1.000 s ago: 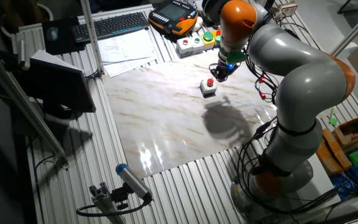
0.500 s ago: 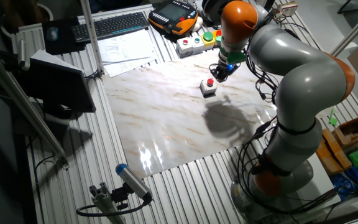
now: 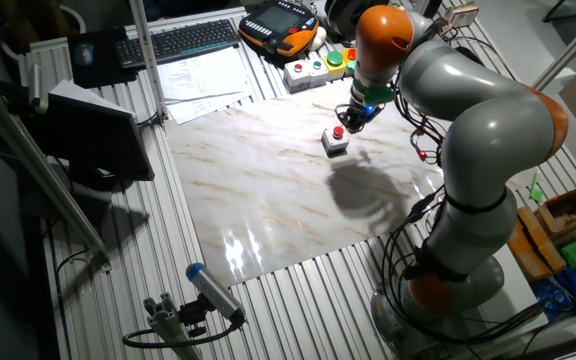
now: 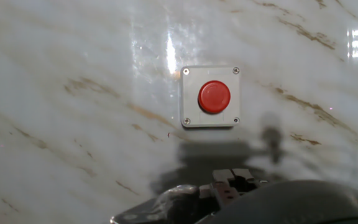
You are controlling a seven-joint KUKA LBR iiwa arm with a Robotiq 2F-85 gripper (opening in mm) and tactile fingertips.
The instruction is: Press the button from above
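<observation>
1. The button (image 4: 214,97) on its grey box (image 4: 209,122) sits on the marble slab (image 3: 268,190), at 8 o'clock just beside the gripper (image 3: 352,117).
2. Whether the fingers are apart or together cannot be told.
3. The gripper has barely shifted since earlier.

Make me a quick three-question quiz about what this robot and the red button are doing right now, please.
1. True or false: the gripper is touching the button.
2. What does the button's grey box rest on? A) keyboard B) marble board C) pendant
3. Fill in: in the hand view, the button's colour is ____.

Key: 1 false, the hand view shows it apart from the button; 2 B, the marble board; 3 red.
</observation>
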